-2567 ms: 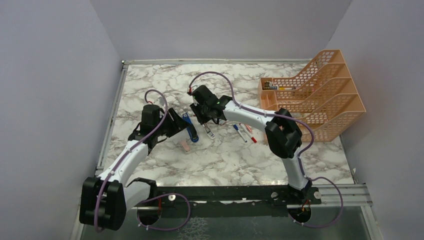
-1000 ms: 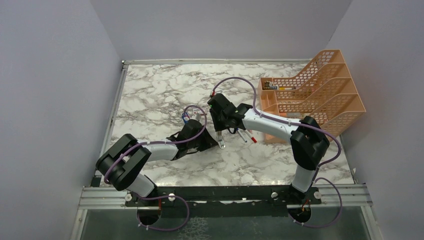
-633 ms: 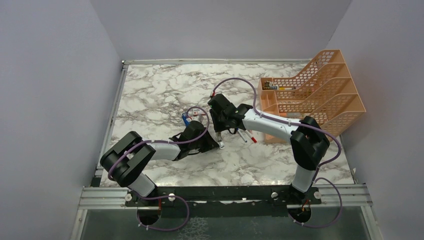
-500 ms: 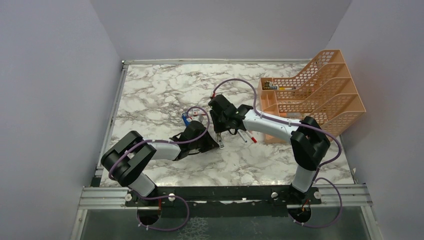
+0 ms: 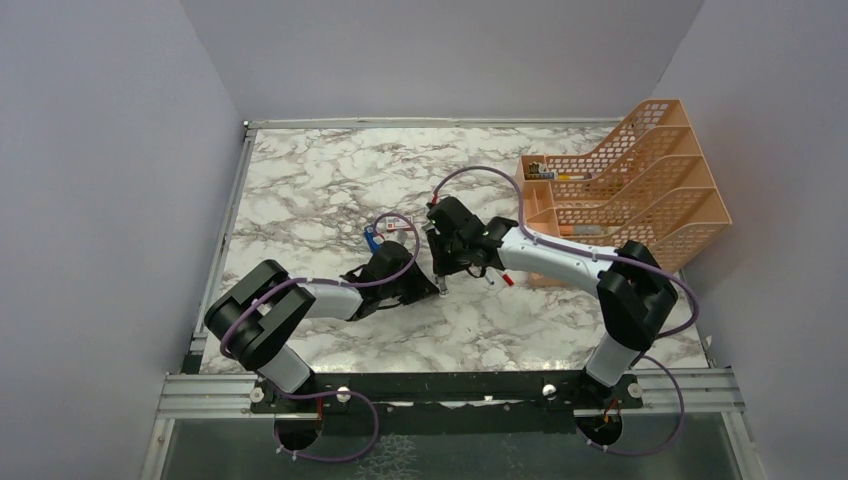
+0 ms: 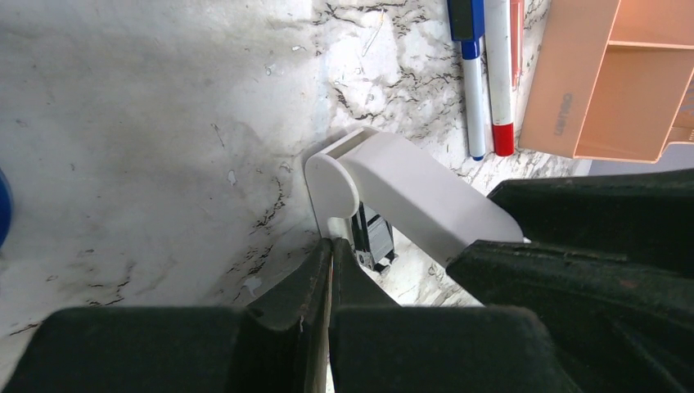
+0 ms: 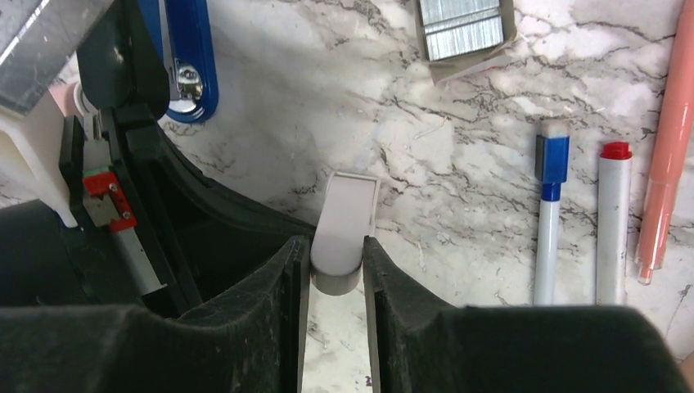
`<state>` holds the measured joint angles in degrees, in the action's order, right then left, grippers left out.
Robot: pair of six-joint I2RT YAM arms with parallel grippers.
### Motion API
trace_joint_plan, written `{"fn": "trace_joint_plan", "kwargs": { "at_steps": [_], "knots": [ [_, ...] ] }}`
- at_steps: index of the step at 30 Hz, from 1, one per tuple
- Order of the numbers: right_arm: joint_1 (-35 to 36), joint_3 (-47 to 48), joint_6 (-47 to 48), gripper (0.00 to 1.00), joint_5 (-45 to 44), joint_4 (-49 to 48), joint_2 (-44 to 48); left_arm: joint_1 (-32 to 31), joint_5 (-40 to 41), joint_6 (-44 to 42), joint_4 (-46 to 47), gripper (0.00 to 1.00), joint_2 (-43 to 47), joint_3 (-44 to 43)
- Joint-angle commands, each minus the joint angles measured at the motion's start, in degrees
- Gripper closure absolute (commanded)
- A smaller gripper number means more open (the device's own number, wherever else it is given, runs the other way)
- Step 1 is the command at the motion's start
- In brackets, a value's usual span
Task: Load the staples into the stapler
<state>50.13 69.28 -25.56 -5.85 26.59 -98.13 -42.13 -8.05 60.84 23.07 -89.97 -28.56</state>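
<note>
My right gripper (image 7: 336, 254) is shut on one end of a small white hinged stapler (image 7: 345, 221) just above the marble table, seen from above at the table's middle (image 5: 443, 272). My left gripper (image 6: 331, 244) is shut, its tips pressed against the white stapler's rounded other end (image 6: 393, 192); whether it pinches anything is not visible. The blue stapler (image 7: 187, 57) lies beyond the left arm, only a blue sliver (image 5: 372, 238) showing from above. The staples (image 7: 461, 29) sit as grey strips in their tray on the table, apart from both grippers.
A blue-capped pen (image 7: 550, 213), a red-capped pen (image 7: 612, 221) and a salmon pen (image 7: 667, 139) lie just right of the grippers. An orange mesh tray rack (image 5: 640, 190) stands at the table's right edge. The left arm's black wrist (image 7: 164, 205) crowds the right gripper.
My left gripper's jaws have closed at the white stapler's end. The right arm has shifted slightly right and toward the near edge, still holding the block.
</note>
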Motion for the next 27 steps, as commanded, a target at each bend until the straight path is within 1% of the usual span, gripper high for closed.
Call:
{"fn": "trace_joint_plan", "kwargs": {
  "at_steps": [1,8,12,17,24,27],
  "knots": [
    [-0.2,-2.4,0.5,0.68,3.2,-0.2,1.9,-0.4,3.2,-1.0,-2.1,0.98,-2.1,-0.9],
    [-0.2,-4.5,0.0,0.68,4.4,-0.4,1.9,-0.4,3.1,-1.5,-2.6,0.98,-1.8,-1.2],
    [-0.3,-5.2,-0.4,0.67,4.5,-0.1,1.5,-0.3,3.0,-1.8,-3.1,0.96,-1.2,-1.4],
    [-0.2,-5.3,-1.3,0.59,4.1,0.4,1.3,-0.3,2.9,-2.2,-4.1,0.92,0.3,-1.6],
    [-0.3,-4.7,-2.2,0.52,1.9,0.5,3.0,-0.3,4.1,-3.3,-6.3,0.88,1.6,-2.1],
    [-0.2,-4.8,-2.4,0.50,2.1,0.6,3.5,-0.3,4.1,-3.3,-6.2,0.85,1.5,-2.2]
  ]
}}
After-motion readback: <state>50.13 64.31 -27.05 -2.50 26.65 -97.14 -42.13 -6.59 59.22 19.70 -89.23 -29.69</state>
